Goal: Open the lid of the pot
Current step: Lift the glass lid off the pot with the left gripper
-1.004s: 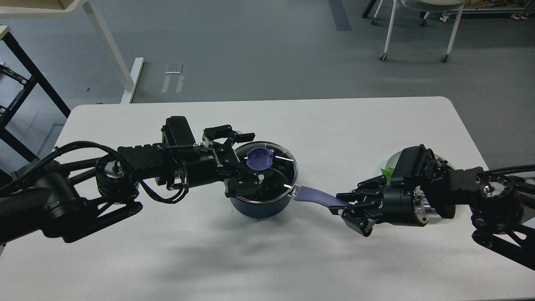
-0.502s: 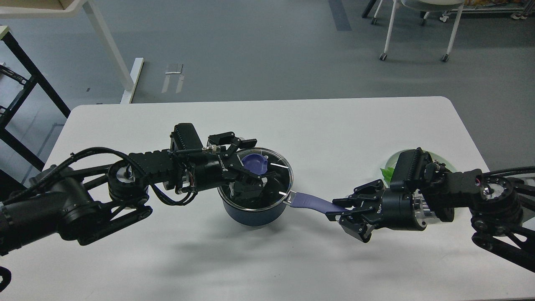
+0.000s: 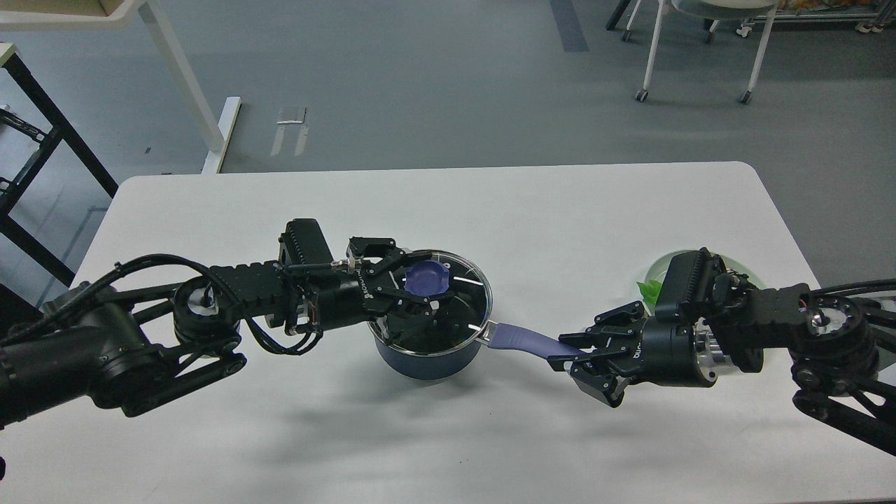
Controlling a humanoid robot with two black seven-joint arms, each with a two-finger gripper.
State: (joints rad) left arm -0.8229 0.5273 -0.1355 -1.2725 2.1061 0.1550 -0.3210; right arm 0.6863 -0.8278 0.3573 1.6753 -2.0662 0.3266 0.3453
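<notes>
A dark blue pot (image 3: 428, 357) stands on the white table (image 3: 532, 210), left of centre. Its glass lid (image 3: 462, 297) sits on it, with a purple knob (image 3: 428, 278) on top. My left gripper (image 3: 411, 278) reaches in from the left and its fingers (image 3: 388, 256) are closed around the knob, one on the far side and one on the near side. The pot's purple handle (image 3: 518, 340) points right. My right gripper (image 3: 575, 350) is shut on the handle's far end.
A clear dish with green leaves (image 3: 654, 278) sits behind my right wrist near the table's right edge. A chair on castors (image 3: 700, 42) and a white desk leg (image 3: 185, 77) stand on the floor beyond the table.
The pot slid a little left with the right gripper on its handle. My left gripper's fingers came down and narrowed from a wide spread onto the lid knob.
</notes>
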